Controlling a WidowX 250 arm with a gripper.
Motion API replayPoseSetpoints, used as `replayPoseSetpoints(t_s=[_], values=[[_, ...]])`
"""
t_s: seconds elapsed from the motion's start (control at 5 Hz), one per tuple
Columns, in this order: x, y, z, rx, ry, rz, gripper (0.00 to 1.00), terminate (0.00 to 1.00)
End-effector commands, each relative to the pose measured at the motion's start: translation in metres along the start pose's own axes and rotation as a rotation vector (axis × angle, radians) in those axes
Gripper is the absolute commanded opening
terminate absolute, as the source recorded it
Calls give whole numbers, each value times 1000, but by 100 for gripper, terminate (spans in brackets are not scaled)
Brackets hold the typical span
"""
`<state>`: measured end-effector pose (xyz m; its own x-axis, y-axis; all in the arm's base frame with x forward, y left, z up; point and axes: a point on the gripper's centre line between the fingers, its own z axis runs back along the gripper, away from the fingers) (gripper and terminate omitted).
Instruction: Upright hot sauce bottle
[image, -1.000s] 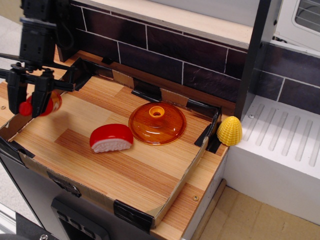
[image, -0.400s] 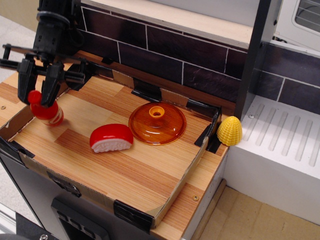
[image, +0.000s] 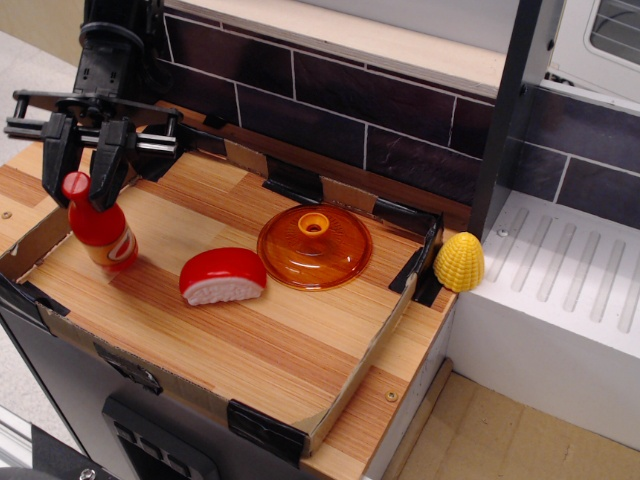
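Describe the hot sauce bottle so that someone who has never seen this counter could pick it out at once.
Start at the wooden tray in front of the dark tiled wall and go to its left end, under the black gripper. The hot sauce bottle stands there, its cap between the fingers. Unlike the red-and-white half-round toy beside it, it is tall, narrow-necked and orange-labelled.

Hot sauce bottle (image: 101, 226) is standing up, leaning a bit, well left of the orange lid (image: 314, 245). The gripper (image: 82, 176) has its fingers on either side of the bottle's cap.
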<state>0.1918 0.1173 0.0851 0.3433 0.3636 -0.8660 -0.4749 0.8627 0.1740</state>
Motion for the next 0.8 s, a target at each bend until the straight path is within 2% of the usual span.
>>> replayPoseSetpoints(t_s=[0.0,0.2,0.4,0.6], values=[[-5,0,-2,-76,123,-54,0,0],[-7,-2,-3,-101,166,-64,0,0],[-7,-3,-4,-132,181,-82,100,0],[-8,-3,-4,-138,178,-38,100,0]])
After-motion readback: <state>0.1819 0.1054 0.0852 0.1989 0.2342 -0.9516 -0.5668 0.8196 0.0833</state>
